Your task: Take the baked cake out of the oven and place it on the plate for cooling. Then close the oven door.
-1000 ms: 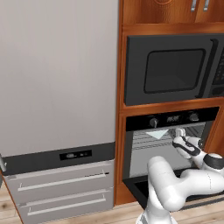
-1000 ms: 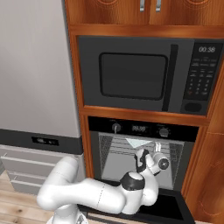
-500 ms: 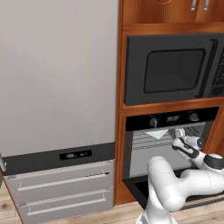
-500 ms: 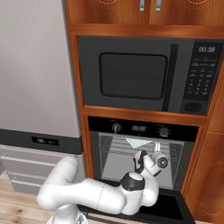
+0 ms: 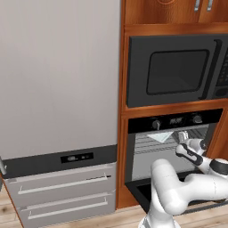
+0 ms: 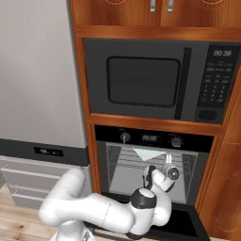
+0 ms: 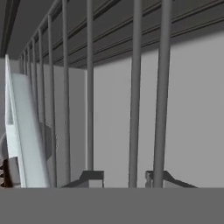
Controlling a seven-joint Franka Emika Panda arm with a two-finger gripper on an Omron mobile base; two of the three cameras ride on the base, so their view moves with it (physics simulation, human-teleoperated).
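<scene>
The black oven (image 5: 173, 121) (image 6: 149, 138) stands open, and its oven door (image 5: 143, 192) (image 6: 190, 225) hangs down flat in front. My arm reaches over the door into the cavity. My gripper (image 5: 182, 135) (image 6: 148, 175) (image 7: 124, 178) sits just under a wire rack (image 7: 135, 87), open, with a rack bar between its fingertips (image 7: 91, 177). A pale flat sheet (image 5: 161, 136) (image 6: 149, 153) (image 7: 26, 140) lies on that rack beside the hand. A small brown bit (image 7: 5, 173) shows at the left edge of the hand view; I cannot tell whether it is the cake. The plate is out of view.
A black microwave (image 5: 171, 71) (image 6: 146, 80) sits right above the oven in the wooden cabinet. A tall grey fridge (image 5: 58, 75) (image 6: 33, 70) with drawers (image 5: 62, 187) stands to the left. The oven's side walls and rack bars close in around the hand.
The hand has shifted only a trace inside the oven. Nothing else has moved.
</scene>
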